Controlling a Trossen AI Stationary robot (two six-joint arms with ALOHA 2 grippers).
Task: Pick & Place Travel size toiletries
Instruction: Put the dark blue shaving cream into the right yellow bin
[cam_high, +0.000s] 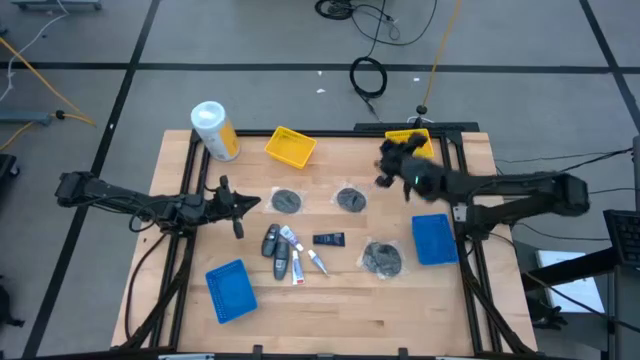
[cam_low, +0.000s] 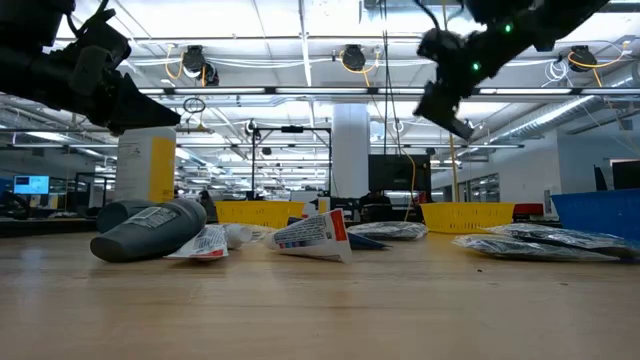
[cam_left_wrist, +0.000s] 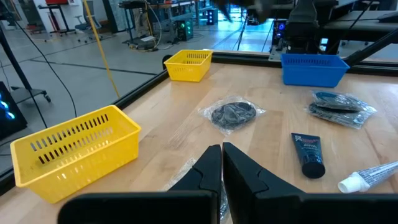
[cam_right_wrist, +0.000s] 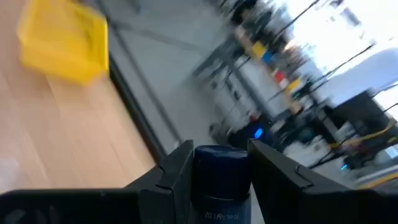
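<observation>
- The right gripper (cam_high: 385, 165) hangs above the surface at about 1 o'clock, beside the yellow tray (cam_high: 411, 140) at the far right edge. Its fingers are clamped on a dark bottle (cam_right_wrist: 221, 180).
- The left gripper (cam_high: 238, 207) waits at 9 o'clock with its fingers together (cam_left_wrist: 214, 168) and nothing between them.
- The remaining toiletries lie around the centre: two wrapped discs (cam_high: 287, 201) at 12 o'clock, a black tube (cam_high: 328, 239), a cluster of bottles and white tubes (cam_high: 285, 250) at 7 o'clock, and a wrapped dark bundle (cam_high: 382, 258) at 4 o'clock.
- Judged step: carry the bottle to a tray. Centre it over the tray opening before release, and lower it to limit bounce.
- Only the right wrist view shows the held bottle; the high view hides it under the arm.
- The low view shows the height of both grippers above the surface; the high view does not.
</observation>
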